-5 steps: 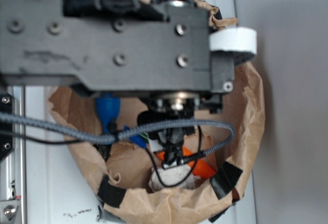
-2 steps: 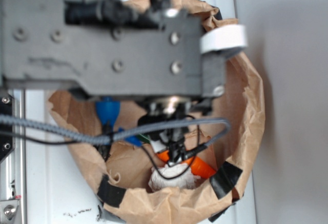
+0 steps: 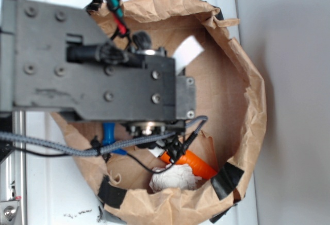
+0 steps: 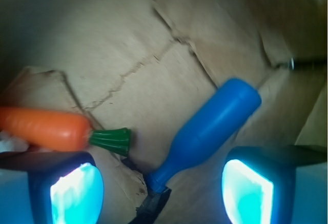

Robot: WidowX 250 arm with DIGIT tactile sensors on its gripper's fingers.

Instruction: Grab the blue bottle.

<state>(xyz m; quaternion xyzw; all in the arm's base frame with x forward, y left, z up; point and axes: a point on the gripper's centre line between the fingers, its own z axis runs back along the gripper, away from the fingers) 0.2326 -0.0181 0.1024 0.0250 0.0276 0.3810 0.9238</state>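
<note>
Bottle [image 4: 209, 130], blue and smooth, lying tilted on the brown paper floor of the bag [image 3: 247, 101], narrow neck down toward the camera and wide end up to the right; set between the two fingers of the gripper [image 4: 161, 188], nearer the right one, touched by neither. Fingers [image 4: 72, 188] spread wide apart, holding nothing; toy carrot [image 4: 43, 129] just left of the bottle, green top pointing toward its neck.

No readable txt, labels or nos. anywhere — bottle, bag, arm incl.
</note>
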